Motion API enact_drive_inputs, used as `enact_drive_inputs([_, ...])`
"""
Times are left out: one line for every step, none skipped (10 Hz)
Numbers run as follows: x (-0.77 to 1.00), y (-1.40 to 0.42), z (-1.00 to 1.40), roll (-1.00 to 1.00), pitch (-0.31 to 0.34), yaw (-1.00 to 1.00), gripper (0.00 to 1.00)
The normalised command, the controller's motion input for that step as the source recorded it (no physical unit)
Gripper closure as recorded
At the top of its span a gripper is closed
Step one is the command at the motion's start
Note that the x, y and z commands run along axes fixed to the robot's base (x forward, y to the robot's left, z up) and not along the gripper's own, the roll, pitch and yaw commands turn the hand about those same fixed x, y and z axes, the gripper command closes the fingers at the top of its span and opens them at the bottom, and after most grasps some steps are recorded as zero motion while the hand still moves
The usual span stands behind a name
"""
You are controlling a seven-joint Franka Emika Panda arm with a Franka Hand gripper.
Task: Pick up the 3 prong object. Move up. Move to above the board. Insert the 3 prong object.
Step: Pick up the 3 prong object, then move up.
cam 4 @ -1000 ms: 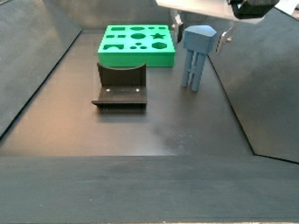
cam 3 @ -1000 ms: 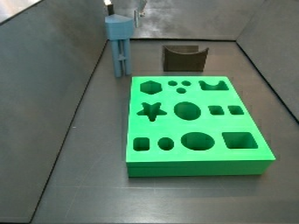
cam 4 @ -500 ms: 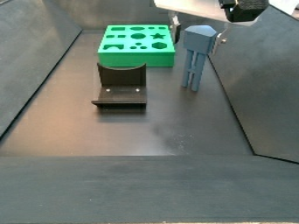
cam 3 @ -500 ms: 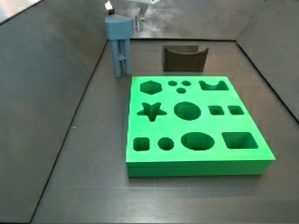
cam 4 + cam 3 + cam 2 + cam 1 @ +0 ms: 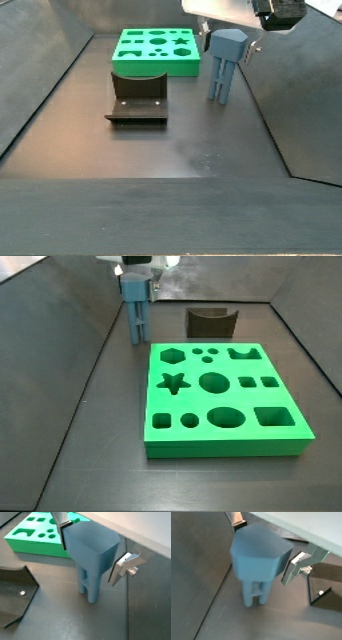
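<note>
The light blue 3 prong object stands upright on the dark floor, prongs down, behind the far left corner of the green board. My gripper is over it, and its silver fingers sit on either side of the blocky head. One finger is against the head and the opposite one stands a sliver off it, so the jaws look open. Both wrist views show the head filling the space between the plates. In a side view the object stands right of the board.
The dark fixture stands behind the board's far edge, right of the object; it also shows in a side view and in both wrist views. Grey walls slope up around the floor.
My gripper has come down over the head of the 3 prong object. The object and the board have not moved.
</note>
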Motion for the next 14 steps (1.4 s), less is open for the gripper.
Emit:
enact_drive_inputs([0.0,0.0,0.0,0.0,0.0,0.0,0.0])
enact_drive_inputs([0.0,0.0,0.0,0.0,0.0,0.0,0.0])
enact_drive_inputs([0.0,0.0,0.0,0.0,0.0,0.0,1.0])
enact_drive_inputs([0.0,0.0,0.0,0.0,0.0,0.0,1.0])
enact_drive_inputs([0.0,0.0,0.0,0.0,0.0,0.0,1.0])
enact_drive_inputs([0.0,0.0,0.0,0.0,0.0,0.0,1.0])
enact_drive_inputs([0.0,0.0,0.0,0.0,0.0,0.0,1.0])
enact_drive_inputs([0.0,0.0,0.0,0.0,0.0,0.0,1.0])
enact_drive_inputs([0.0,0.0,0.0,0.0,0.0,0.0,1.0])
enact_drive_inputs([0.0,0.0,0.0,0.0,0.0,0.0,1.0])
enact_drive_inputs([0.0,0.0,0.0,0.0,0.0,0.0,1.0])
enact_drive_inputs([0.0,0.0,0.0,0.0,0.0,0.0,1.0])
enact_drive_inputs([0.0,0.0,0.0,0.0,0.0,0.0,1.0])
enact_drive_inputs([0.0,0.0,0.83,0.0,0.0,0.0,1.0])
